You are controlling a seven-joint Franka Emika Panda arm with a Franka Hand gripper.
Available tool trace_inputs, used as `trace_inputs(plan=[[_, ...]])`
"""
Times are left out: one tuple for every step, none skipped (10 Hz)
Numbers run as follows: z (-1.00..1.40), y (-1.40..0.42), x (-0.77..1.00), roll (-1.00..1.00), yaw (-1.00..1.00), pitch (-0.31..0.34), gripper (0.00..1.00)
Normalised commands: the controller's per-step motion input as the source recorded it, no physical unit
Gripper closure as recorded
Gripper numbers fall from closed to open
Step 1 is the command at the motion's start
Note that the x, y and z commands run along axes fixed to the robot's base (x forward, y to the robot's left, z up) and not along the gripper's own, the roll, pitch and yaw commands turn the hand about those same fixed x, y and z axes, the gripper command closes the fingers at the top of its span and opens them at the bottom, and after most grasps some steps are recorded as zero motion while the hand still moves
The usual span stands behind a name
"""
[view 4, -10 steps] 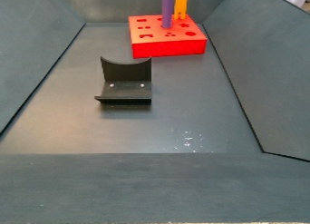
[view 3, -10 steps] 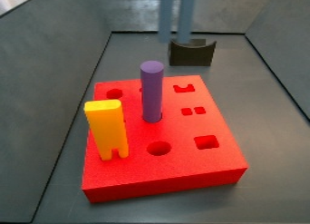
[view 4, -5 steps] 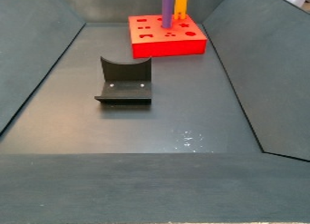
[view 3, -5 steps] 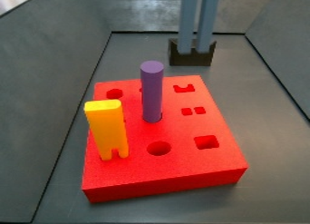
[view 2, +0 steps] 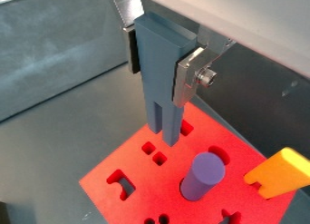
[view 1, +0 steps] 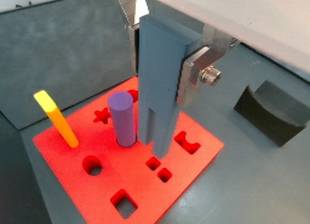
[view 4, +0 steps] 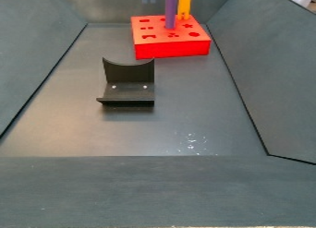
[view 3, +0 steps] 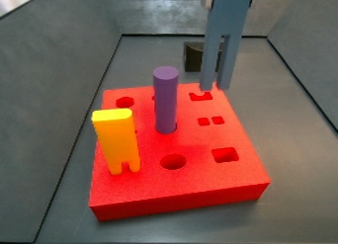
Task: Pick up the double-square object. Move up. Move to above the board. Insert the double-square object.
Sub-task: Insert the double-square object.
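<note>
Holding item: double-square object (view 1: 159,82), slate-blue peg, clamped between the silver fingers (view 1: 198,72) of the gripper (view 2: 164,60) near its upper end; two square prongs hang downward, clear of the board (view 3: 172,154).

Handling, judged: rigid, light, smooth-sided; could slip or tilt if held loosely. A hold high on the flat faces, as here, looks right and leaves the prongs free for entry.

Position: in a side view the peg (view 3: 224,40) hangs upright over the board's far edge, at about 1 o'clock from the purple cylinder (view 3: 165,98).

Arm pose: wrist pointing straight down, gripper above the board.

Also present: yellow forked peg (view 3: 117,139), seated in the board; fixture (view 4: 126,81), well apart.
</note>
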Motion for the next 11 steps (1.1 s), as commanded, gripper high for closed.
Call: trace_inputs(plan=[[-0.18,-0.02,0.0,0.33,0.06,0.024,1.0],[-0.21,-0.05,0.0,0.31,0.02,0.033,1.0],[-0.27,-0.02,0.06,0.17,0.0,0.027,1.0],[-0.3,-0.02,0.18,0.07,0.0,0.0,1.0],[-0.34,-0.01,0.15,0.06,0.0,0.0,1.0],[-0.39,0.0,0.09,0.03,0.0,0.0,1.0],[-0.39,0.0,0.03,0.05,0.0,0.0,1.0],[-0.38,0.0,0.04,0.06,0.0,-0.004,1.0],[-0.35,0.0,0.11,0.04,0.0,-0.011,1.0],[-0.27,0.0,0.27,0.04,0.0,-0.011,1.0],[-0.19,0.0,0.4,0.03,-0.03,-0.03,1.0]])
